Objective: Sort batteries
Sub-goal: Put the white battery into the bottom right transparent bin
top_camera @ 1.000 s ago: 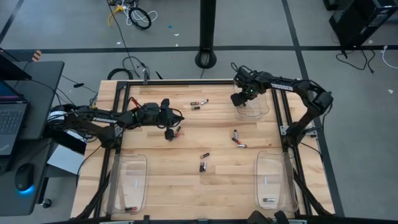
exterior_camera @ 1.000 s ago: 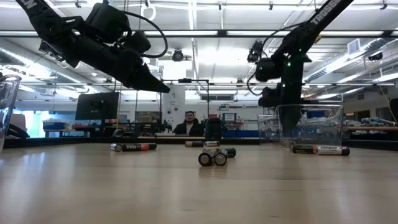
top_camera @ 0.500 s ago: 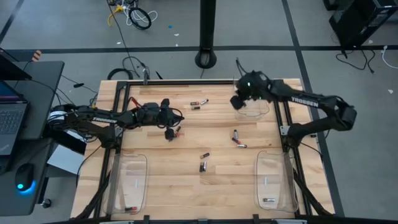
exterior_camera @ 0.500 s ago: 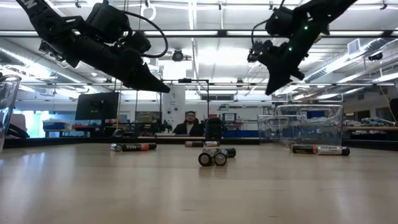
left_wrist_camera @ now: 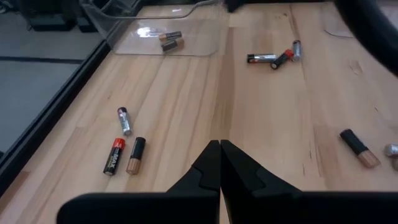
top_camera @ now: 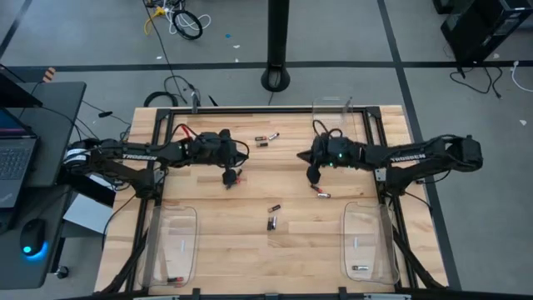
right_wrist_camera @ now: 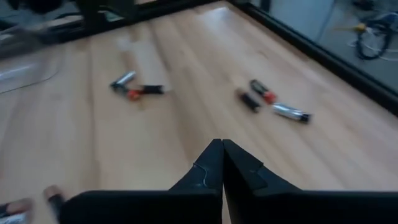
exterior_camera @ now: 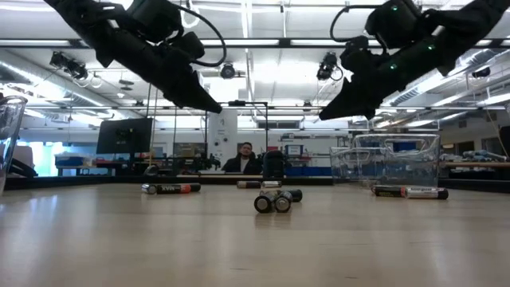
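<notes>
Table point(top_camera: 250, 250), pale wood, dark frame; contents near to far.

Near left: clear tray point(top_camera: 171, 243), a battery point(top_camera: 174, 280) at its near end; near right: clear tray point(top_camera: 367, 242), one battery point(top_camera: 360, 268) inside.

Centre, near: two batteries point(top_camera: 272, 216), one beside the other, and a third just beyond them, apart from both trays; in the low view the same pair point(exterior_camera: 272, 202) lies end-on.

Centre right: three batteries point(top_camera: 319, 191) in a cluster, just near of the right gripper.

Right gripper point(top_camera: 311, 177): clenched, holding nothing, above the table right of centre; its fingertips meet in the right wrist view point(right_wrist_camera: 221, 148).

Left gripper point(top_camera: 229, 177): clenched, empty, above the table left of centre; fingertips together in the left wrist view point(left_wrist_camera: 219, 149); a red-banded battery point(top_camera: 239, 175) lies just beside it.

Far centre: three batteries point(top_camera: 266, 138) in a loose group.

Far right: clear tray point(top_camera: 331, 107) at the table's far edge.

Beyond the table, low view: a person point(exterior_camera: 244, 159) seated in the room.
</notes>
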You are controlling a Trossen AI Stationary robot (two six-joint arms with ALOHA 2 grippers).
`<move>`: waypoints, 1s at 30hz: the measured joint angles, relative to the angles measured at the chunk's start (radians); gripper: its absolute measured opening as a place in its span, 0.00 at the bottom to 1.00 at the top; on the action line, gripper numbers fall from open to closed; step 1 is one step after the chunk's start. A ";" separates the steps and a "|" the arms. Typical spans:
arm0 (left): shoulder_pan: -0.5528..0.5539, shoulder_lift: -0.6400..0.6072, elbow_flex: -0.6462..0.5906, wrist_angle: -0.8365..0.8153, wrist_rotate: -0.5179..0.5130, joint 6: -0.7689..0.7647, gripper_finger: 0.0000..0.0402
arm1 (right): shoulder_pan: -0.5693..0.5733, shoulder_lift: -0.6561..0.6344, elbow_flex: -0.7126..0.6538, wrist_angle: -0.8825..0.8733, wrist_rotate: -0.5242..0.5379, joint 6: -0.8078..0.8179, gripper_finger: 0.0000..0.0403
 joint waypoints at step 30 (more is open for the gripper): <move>0.052 0.051 0.098 -0.408 0.085 -0.157 0.03 | 0.119 0.208 -0.049 0.245 -0.007 -0.002 0.09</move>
